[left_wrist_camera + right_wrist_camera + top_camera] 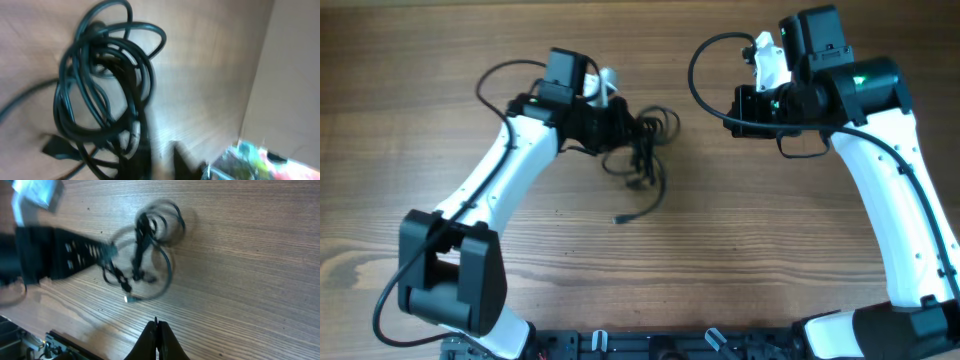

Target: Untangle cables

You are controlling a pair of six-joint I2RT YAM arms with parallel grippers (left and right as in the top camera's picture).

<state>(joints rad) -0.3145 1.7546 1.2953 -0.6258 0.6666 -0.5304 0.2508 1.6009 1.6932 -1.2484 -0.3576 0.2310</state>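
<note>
The cables [645, 150] hang knotted from the left fingers above the bench [770, 230], left of centre, with a loose tail trailing toward the near edge. The left fingers [181, 156] meet the knot's left side, but through the blur you cannot tell their opening. The right fingers [150, 342], pressed together and empty, hang well apart, so the left pair is nearer.

Clad in smooth white shells along the left arm [490, 180] and right arm [900, 200], with boxy black housings at the joints. Topped near each wrist by a black camera block [815, 35] beside a small white fitting [767, 58]. Wired with thick black cable [698, 75] looping free by both wrists and at the left base. Lit by a green lamp [861, 80] on the right arm's black joint. Finished in dark, tapered fingers on the left hand [632, 128] and right hand [156, 339].
</note>
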